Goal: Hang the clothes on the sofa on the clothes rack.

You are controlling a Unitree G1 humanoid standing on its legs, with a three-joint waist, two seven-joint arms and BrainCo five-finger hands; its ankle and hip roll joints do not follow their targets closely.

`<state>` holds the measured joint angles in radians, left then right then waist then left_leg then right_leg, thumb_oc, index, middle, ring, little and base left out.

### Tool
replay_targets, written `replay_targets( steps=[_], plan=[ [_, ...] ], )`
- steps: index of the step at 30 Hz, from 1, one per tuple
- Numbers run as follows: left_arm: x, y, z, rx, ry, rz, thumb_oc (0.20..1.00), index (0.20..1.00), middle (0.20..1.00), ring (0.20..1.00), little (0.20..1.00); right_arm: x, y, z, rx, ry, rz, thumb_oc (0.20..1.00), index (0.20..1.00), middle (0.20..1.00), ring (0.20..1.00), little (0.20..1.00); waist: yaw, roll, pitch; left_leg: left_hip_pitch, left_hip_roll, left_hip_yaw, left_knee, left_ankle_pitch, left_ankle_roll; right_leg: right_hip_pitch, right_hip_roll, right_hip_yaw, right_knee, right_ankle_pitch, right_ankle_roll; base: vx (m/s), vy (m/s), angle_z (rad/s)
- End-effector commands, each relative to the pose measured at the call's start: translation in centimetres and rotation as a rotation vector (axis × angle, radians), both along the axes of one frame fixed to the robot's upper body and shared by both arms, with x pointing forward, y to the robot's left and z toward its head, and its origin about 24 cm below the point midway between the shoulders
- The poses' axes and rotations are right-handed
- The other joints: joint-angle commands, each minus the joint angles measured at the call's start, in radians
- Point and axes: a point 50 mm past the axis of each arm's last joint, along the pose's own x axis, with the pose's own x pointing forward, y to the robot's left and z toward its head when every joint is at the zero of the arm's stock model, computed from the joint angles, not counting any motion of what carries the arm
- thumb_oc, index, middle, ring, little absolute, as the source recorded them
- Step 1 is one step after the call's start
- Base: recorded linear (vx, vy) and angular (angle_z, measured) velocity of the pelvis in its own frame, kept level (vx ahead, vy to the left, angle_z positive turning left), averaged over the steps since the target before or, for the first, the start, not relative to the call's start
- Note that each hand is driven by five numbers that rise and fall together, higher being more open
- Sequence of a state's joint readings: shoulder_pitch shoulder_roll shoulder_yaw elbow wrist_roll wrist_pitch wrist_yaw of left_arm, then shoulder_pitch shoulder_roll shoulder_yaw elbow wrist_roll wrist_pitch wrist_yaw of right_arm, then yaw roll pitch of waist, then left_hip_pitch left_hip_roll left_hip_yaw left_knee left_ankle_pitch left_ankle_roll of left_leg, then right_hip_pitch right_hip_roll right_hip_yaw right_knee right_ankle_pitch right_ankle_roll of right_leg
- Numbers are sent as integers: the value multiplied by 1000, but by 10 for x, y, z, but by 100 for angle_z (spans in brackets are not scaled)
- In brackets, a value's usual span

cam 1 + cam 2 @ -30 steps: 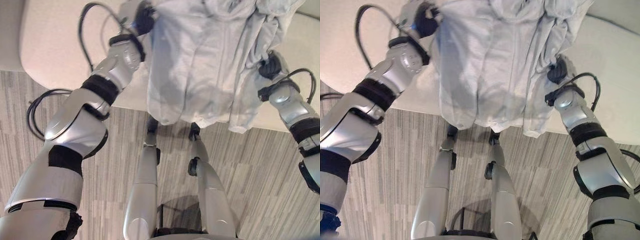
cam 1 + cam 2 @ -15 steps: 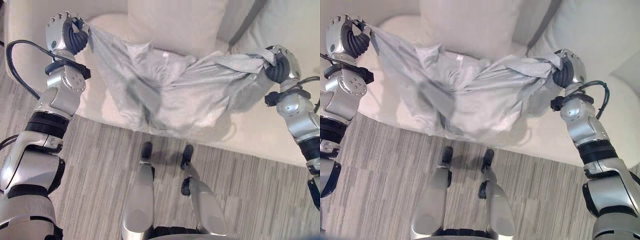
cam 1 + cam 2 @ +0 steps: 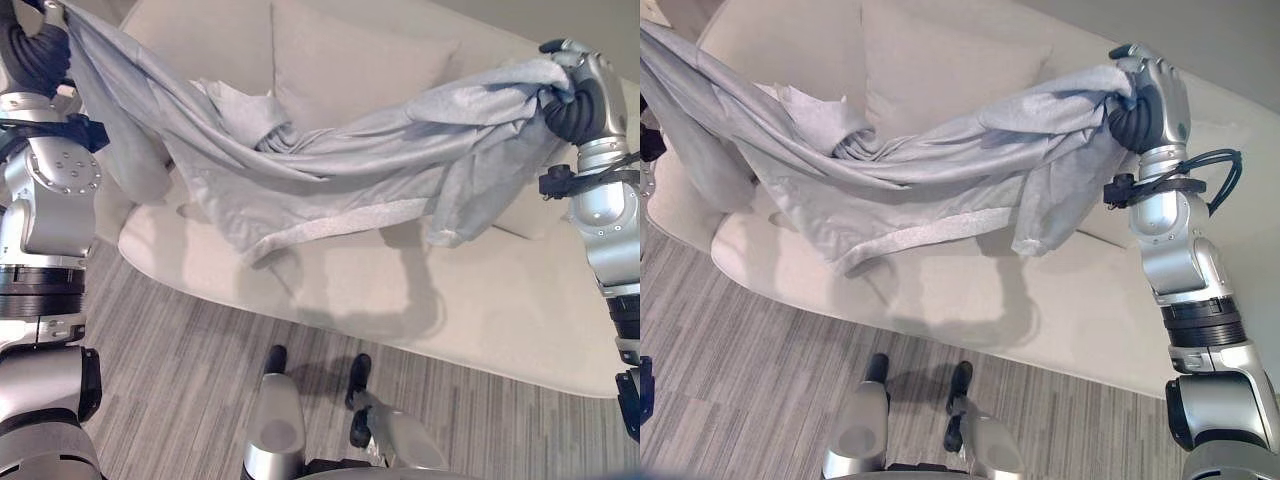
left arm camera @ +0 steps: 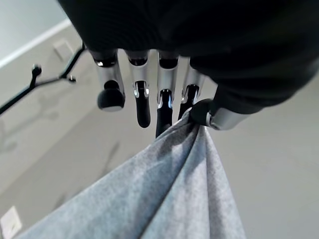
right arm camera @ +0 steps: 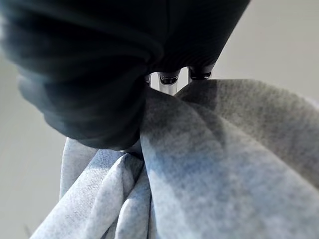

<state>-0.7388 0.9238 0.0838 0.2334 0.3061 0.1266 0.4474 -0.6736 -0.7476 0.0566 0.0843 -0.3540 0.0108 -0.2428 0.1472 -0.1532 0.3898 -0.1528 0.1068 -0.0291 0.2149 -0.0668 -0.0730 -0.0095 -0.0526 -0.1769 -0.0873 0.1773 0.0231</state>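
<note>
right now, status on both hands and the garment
Left hand and right hand both shut on the grey garment. Garment stretched between them, middle sagging above the sofa. Black rack beyond left hand.

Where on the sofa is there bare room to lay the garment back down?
The seat cushion in front of the hanging grey garment is bare, toward the right hand. Crowded: the back, where cloth drapes by the pillow across to the left hand.

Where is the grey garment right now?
The grey garment is stretched in the air above the sofa, one end held in the left hand, the other in the right hand.
</note>
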Motion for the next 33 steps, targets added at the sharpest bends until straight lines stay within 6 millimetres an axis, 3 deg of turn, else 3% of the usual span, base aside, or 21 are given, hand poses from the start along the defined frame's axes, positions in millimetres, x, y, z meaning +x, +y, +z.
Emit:
replay_targets(
  steps=[1, 4, 5, 8, 10, 13, 15, 17, 18, 19, 22, 23, 25, 26, 29, 31, 33],
  plan=[
    [-8, -2, -7, 80, -35, 32, 200, 200, 200, 200, 200, -6, 6, -2, 14, -36, 38, 200, 200, 200, 200, 200, 36, 54, -143, 159, 28, 127, -302, 147, 21, 81, 19, -24, 0, -151, 23, -58, -41, 4],
    [-12, 4, -4, 63, -60, 59, 200, 200, 200, 200, 200, -4, 11, -4, 52, -42, 63, 200, 200, 200, 200, 200, 48, 55, -148, 147, 30, 145, -302, 151, 17, 82, 20, -33, 0, -154, 26, -21, 9, 5],
    [-14, 6, 1, 60, -82, 75, 200, 200, 200, 200, 200, -4, 15, -3, 64, -53, 77, 200, 200, 200, 200, 200, 51, 60, -150, 158, 41, 184, -302, 142, 15, 86, 13, -49, 0, -155, 28, 6, 53, 14],
    [-20, 9, 11, 73, -120, 96, 200, 200, 200, 200, 200, -5, 22, -2, 73, -60, 102, 200, 200, 200, 200, 200, 53, 68, -154, 188, 56, 183, -302, 142, 18, 98, 3, -65, 0, -146, 31, 6, 128, 73],
    [-28, 13, 29, 107, -158, 129, 200, 200, 200, 200, 200, -3, 32, -2, 93, -65, 140, 200, 200, 200, 200, 200, 57, 61, -167, 262, 153, 190, -302, 173, 13, 110, -43, -95, 0, -130, 46, -8, 370, 60],
    [-32, 12, 41, 110, -200, 132, 200, 200, 200, 200, 200, -5, 34, 1, 92, -75, 149, 200, 200, 200, 200, 200, 53, 65, -169, 291, 215, 163, -302, 206, -5, 100, -89, -107, 0, -89, 57, -72, 388, 38],
    [-34, 10, 46, 100, -221, 111, 200, 200, 200, 200, 200, -6, 28, -2, 100, -73, 129, 200, 200, 200, 200, 200, 55, 71, -179, 280, 209, 146, -302, 193, -13, 101, -117, -98, 0, -82, 50, -65, 419, 9],
    [-33, 4, 47, 98, -227, 68, 200, 200, 200, 200, 200, -8, 21, -4, 113, -69, 104, 200, 200, 200, 200, 200, 57, 71, -204, 263, 168, 143, -302, 152, -24, 101, -159, -94, 0, -88, 43, -46, 609, 28],
    [-28, -1, 46, 83, -218, 25, 200, 200, 200, 200, 200, -9, 17, -8, 131, -64, 92, 200, 200, 200, 200, 200, 54, 68, -222, 254, 116, 147, -302, 110, -30, 104, -201, -93, 0, -92, 32, -48, 681, 36],
    [-26, -3, 47, 91, -206, 15, 200, 200, 200, 200, 200, -11, 14, -8, 135, -67, 83, 200, 200, 200, 200, 200, 59, 65, -219, 253, 91, 148, -302, 104, -23, 107, -220, -95, 0, -81, 31, -23, 619, 32],
    [-25, -3, 46, 94, -199, 15, 200, 200, 200, 200, 200, -9, 13, -7, 152, -66, 81, 200, 200, 200, 200, 200, 67, 68, -216, 264, 66, 165, -302, 80, -23, 120, -249, -124, 0, -70, 30, -16, 314, 10],
    [-26, -2, 42, 91, -190, 12, 200, 200, 200, 200, 200, -7, 16, -6, 160, -62, 95, 200, 200, 200, 200, 200, 71, 74, -193, 273, 36, 177, -302, 82, -17, 146, -245, -129, 21, -52, 26, -29, 522, 0],
    [-23, -5, 35, 77, -184, -13, 200, 200, 200, 200, 200, -10, 13, -6, 151, -66, 86, 200, 200, 200, 200, 200, 58, 96, -172, 280, 4, 165, -302, 88, -1, 142, -181, -68, 95, -66, 19, -52, 470, 6],
    [-19, -7, 31, 66, -175, -34, 200, 200, 200, 200, 200, -11, 7, -2, 129, -73, 70, 200, 200, 200, 200, 200, 40, 100, -169, 266, -35, 149, -302, 98, 14, 135, -76, -21, 121, -79, 18, -42, 348, 30],
    [-19, -4, 26, 53, -158, -32, 200, 200, 200, 200, 200, -14, 4, -2, 127, -81, 67, 200, 200, 200, 200, 200, 28, 77, -186, 248, -87, 126, -302, 94, 33, 121, 45, 8, 79, -94, 15, 13, 181, 59],
    [-20, 1, 20, 43, -140, -12, 200, 200, 200, 200, 200, -14, -2, -4, 109, -73, 44, 200, 200, 200, 200, 200, 19, 63, -194, 251, -111, 116, -302, 79, 45, 90, 81, 16, 42, -103, 3, 71, 68, 32],
    [-23, 6, 13, 34, -130, -1, 200, 200, 200, 200, 200, -13, -3, -7, 105, -57, 41, 200, 200, 200, 200, 200, 18, 50, -207, 235, -119, 97, -302, 82, 51, 101, 82, 32, 0, -117, -3, 34, -6, 56]
  ],
)
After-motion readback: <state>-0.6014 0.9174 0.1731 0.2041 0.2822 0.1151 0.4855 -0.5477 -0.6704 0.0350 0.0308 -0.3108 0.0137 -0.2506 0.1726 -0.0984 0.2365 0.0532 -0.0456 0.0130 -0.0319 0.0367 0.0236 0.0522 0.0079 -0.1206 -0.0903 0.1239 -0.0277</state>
